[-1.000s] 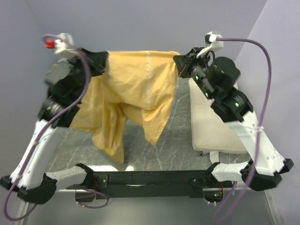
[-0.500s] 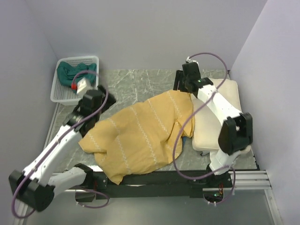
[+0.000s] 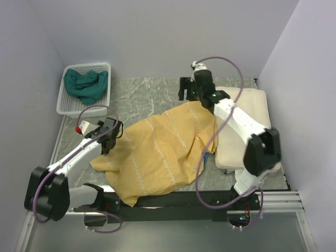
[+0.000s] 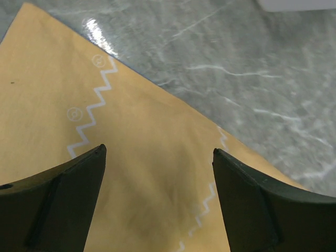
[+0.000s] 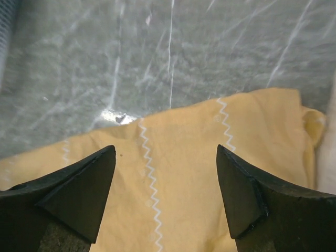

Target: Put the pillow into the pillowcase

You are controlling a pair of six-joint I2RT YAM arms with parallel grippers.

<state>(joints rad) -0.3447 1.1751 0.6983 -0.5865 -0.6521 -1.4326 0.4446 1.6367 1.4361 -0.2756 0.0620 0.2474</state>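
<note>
The pillowcase (image 3: 157, 152) lies crumpled and spread on the marble-patterned table (image 3: 152, 97), mustard-yellow side up with white zigzag lines across it. A small bit of blue shows at its right edge. The pillow (image 3: 260, 102) lies flat just beside that right edge, outside the case, with the fabric lapping against its near-left side.

The left gripper (image 3: 110, 137) sits over the pillowcase's left edge. Its 2 fingers are spread wide, with nothing between them. The right gripper (image 3: 190, 97) is at the pillowcase's far corner, next to the pillow's far-left corner. It is also spread wide and holds nothing.

The top view alone shows the whole layout: both arms, the pillow, and a white basket (image 3: 65, 107) holding a green cloth (image 3: 85, 84), just off the pillowcase's far-left side.

The wrist views show the gaps instead. In the left wrist view, the left gripper (image 4: 158, 152) frames yellow fabric (image 4: 79, 173) whose straight edge runs diagonally, with bare table beyond it. In the right wrist view, the right gripper (image 5: 165, 149) frames the case's far edge (image 5: 189, 210) with 2 zigzag lines crossing it. The right fingertips are clear of the cloth, and the left ones seem clear of it too.
</note>
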